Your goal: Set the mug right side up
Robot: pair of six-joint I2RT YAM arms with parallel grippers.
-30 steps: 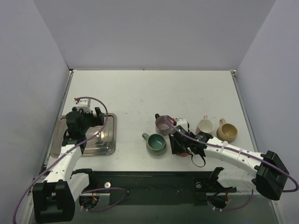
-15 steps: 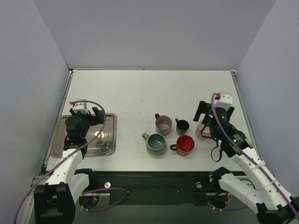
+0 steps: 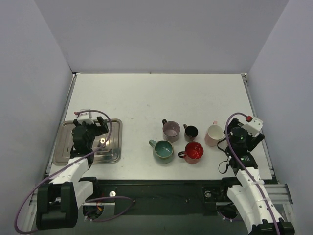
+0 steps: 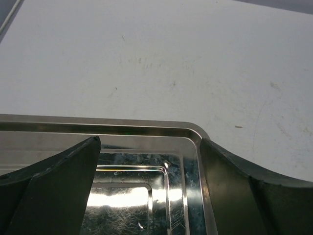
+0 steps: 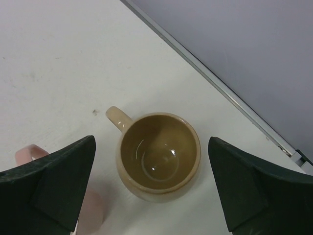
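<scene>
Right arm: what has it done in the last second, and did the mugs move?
It left the upright red mug, swung right and pulled back; the right gripper hangs open above the tan mug. The left gripper barely shifted over the tray. Nothing else moved.

Seen from above, the tan mug (image 5: 159, 156) beneath the right gripper (image 5: 150, 139) is hidden by the arm; the pink mug (image 5: 90, 215) to its left is cut off by the wrist view's edge.

Bright, even light; tray (image 4: 146, 196) glare.
</scene>
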